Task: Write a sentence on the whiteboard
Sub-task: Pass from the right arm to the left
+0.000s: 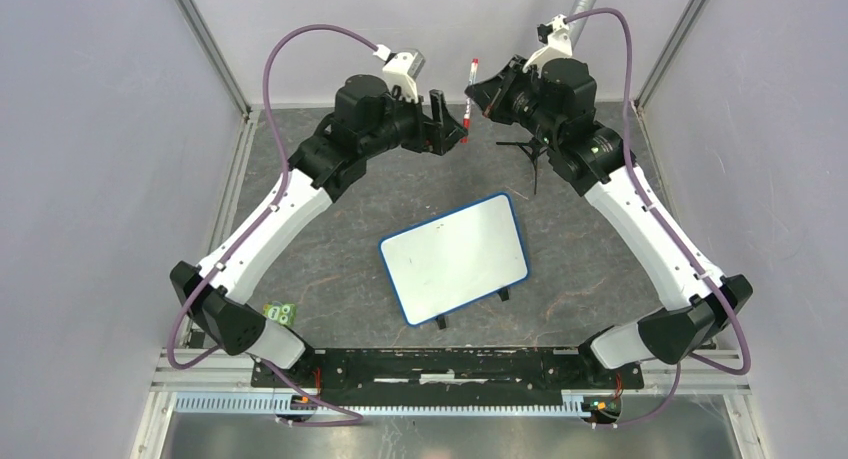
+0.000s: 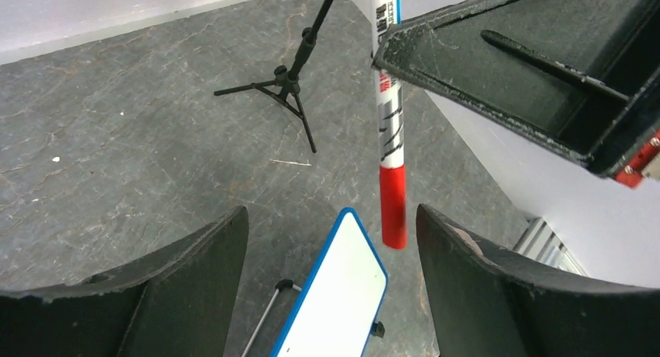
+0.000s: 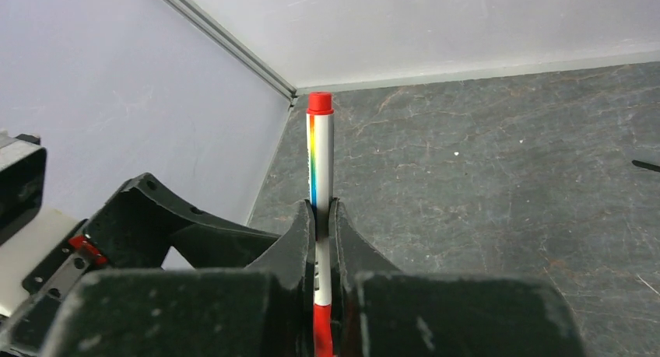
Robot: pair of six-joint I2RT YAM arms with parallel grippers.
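one marker (image 3: 320,178) is clamped upright in the right gripper (image 3: 321,217), its red cap (image 2: 393,205) seen between the parted jaws of the left gripper (image 2: 331,213); the blank whiteboard (image 1: 455,257) is left mid-frame, below both.

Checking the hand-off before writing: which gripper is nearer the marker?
Right. The right gripper is shut on the marker, gripping its barrel. The left gripper is open, its fingers flanking the marker's red end without touching it.

tripod (image 1: 530,149) behind whiteboard (image 1: 455,259), sides open
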